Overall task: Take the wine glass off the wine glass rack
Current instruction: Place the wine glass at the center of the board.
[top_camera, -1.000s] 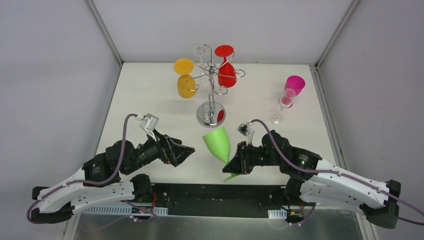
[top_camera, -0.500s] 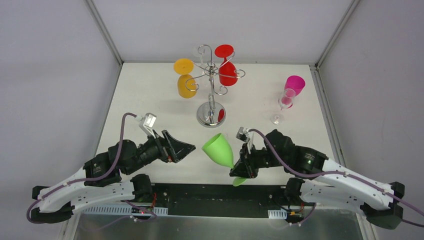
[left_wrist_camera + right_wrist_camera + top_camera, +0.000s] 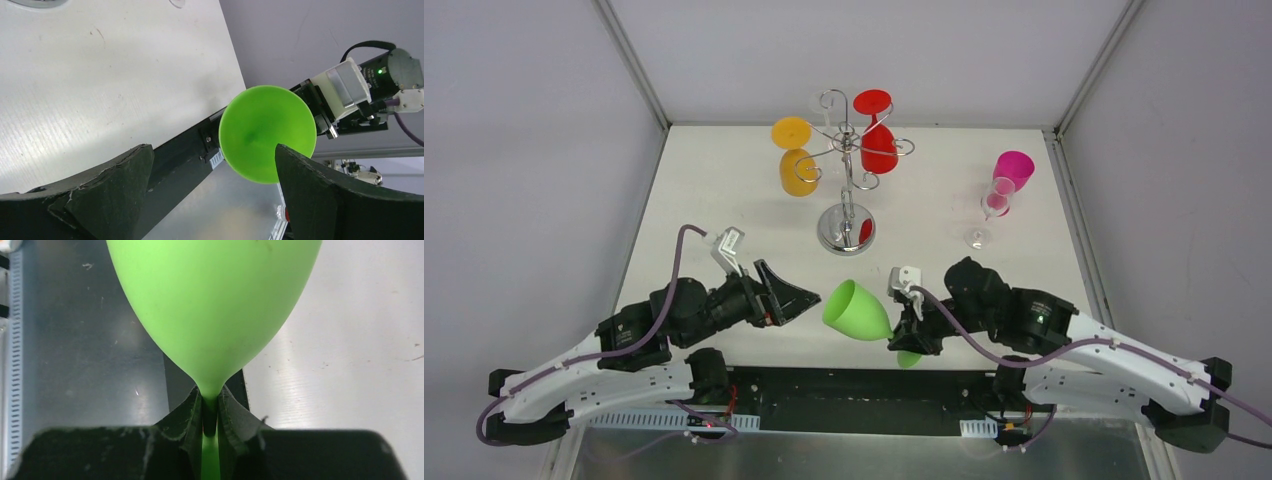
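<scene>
A green wine glass [image 3: 856,311] lies on its side in the air over the table's near edge, clear of the wine glass rack [image 3: 848,150]. My right gripper [image 3: 902,335] is shut on its thin stem; in the right wrist view the fingertips [image 3: 227,407] pinch the stem just below the bowl [image 3: 212,305]. My left gripper [image 3: 799,297] is open, just left of the bowl's rim. In the left wrist view the bowl's mouth [image 3: 267,132] faces me past the spread fingers [image 3: 115,185]. An orange glass [image 3: 796,170] and a red glass [image 3: 877,148] hang on the rack.
The rack's round mirrored base [image 3: 845,228] stands mid-table behind the grippers. A pink cup [image 3: 1013,168] and a clear stemmed glass [image 3: 996,200] stand at the back right. The black mounting bar [image 3: 844,385] runs along the near edge.
My right gripper has tipped the green glass until its mouth faces the left gripper. The left gripper has turned a little and stayed open.
</scene>
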You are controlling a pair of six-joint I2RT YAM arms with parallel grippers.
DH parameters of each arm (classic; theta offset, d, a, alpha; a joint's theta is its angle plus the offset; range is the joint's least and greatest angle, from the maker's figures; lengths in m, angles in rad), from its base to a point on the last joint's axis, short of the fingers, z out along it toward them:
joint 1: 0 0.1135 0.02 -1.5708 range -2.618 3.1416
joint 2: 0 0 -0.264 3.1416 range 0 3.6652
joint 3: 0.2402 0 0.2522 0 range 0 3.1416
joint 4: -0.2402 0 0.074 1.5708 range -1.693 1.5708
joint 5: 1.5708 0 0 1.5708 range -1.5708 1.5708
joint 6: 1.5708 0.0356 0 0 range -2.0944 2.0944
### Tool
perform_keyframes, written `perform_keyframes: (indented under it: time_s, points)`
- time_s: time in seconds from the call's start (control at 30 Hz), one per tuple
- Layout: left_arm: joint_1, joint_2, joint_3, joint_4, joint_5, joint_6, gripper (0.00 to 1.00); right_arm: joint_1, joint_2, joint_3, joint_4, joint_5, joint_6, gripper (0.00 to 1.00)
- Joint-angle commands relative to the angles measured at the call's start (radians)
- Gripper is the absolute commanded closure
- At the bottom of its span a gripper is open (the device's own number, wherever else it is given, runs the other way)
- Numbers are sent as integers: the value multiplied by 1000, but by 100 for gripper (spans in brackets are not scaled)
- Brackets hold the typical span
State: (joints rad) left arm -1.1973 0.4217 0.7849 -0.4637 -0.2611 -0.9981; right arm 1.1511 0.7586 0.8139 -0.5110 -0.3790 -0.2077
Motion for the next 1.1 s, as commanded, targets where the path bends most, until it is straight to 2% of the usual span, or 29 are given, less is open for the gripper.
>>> perform_keyframes:
  time_s: [0.0, 0.43, 0.83, 1.07]
  points:
    - [-1, 20, 7, 8, 63, -5, 6, 10, 30, 93, -34, 20, -165, 100]
    - [-2, 58, 18, 7, 165, 11, 12, 37, 143, 220, -98, -5, -288, 100]
    - [-1, 63, 28, -11, 178, 21, 37, 80, 209, 300, -178, 51, -332, 100]
    - [-2, 79, 36, -10, 191, 25, 59, 96, 240, 325, -183, 73, -325, 100]
